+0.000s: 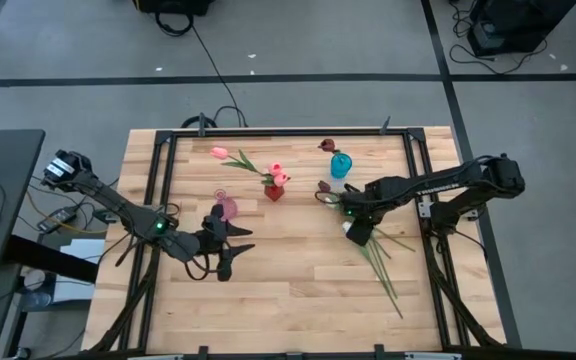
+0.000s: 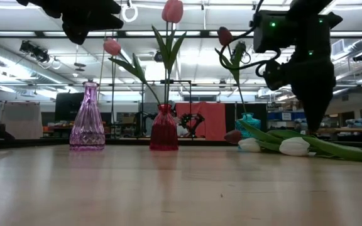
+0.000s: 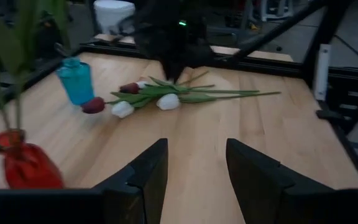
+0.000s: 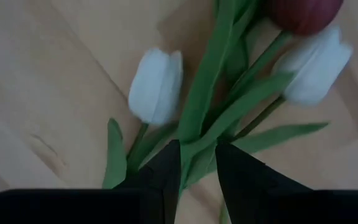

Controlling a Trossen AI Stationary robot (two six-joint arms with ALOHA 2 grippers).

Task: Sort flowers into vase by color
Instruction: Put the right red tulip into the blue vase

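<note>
1. Wooden surface (image 1: 298, 290): flowers (image 1: 380, 258) lie bunched beside the blue vase (image 1: 340, 165).
2. Right end effector (image 4: 197, 163), slightly spread, straddles stems; several may lift together.
3. Left end effector (image 3: 196, 163) waits spread.

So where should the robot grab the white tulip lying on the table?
Probably on its thin green stem, just behind the white tulip head, coming straight down from above. It lies flat on the table, and the right gripper hangs open over the stems.

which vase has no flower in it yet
The purple vase, near the left gripper. The red vase holds pink tulips and the blue vase a maroon one.
</note>
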